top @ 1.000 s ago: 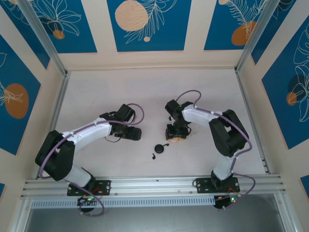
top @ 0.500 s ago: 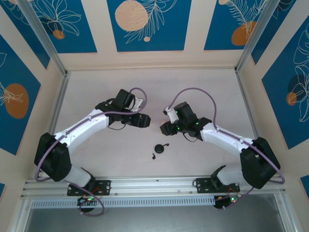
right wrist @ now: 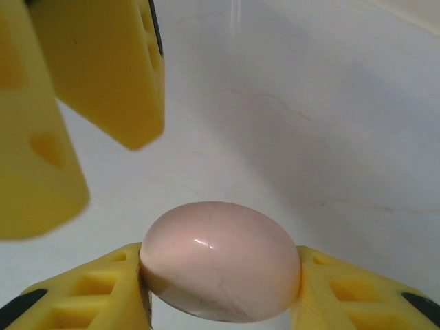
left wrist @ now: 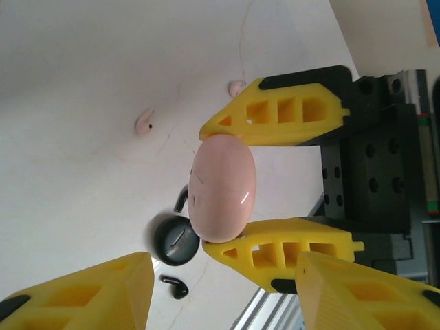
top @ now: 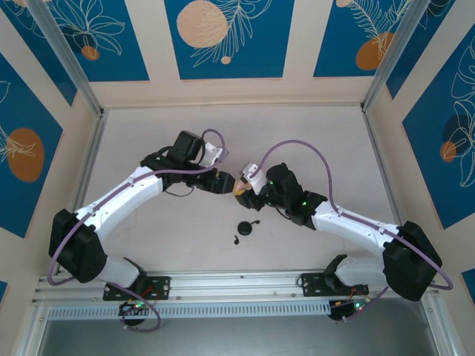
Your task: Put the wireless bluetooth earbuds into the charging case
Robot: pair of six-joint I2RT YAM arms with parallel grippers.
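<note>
Yellow fingers of the right gripper (right wrist: 220, 278) were clamped on the pink case (right wrist: 220, 260). One finger pressed each end of the smooth, egg-shaped shell, with the white table (top: 326, 141) behind it. The left gripper (top: 228, 182) faced it tip to tip. Its jaws stood parted with nothing between them, and its fingers (right wrist: 110, 75) were close to the case but not touching it.

No earbud was in either gripper; all four lay loose on the table. In the left wrist view, one pink earbud (left wrist: 144, 124) and a second pink earbud (left wrist: 236, 87) lay beyond the held case. They were apart from each other and clear of every finger.

On the other side of the held case in that view, the round black case (left wrist: 177, 239) rested on the table. A black earbud (left wrist: 176, 287) lay just beside it. A second black earbud (left wrist: 181, 199) stood against its rim, partly hidden behind the pink case. From above, the black case and the earbud beside it lay nearer the arm bases than the two meeting grippers, and apart from them.
</note>
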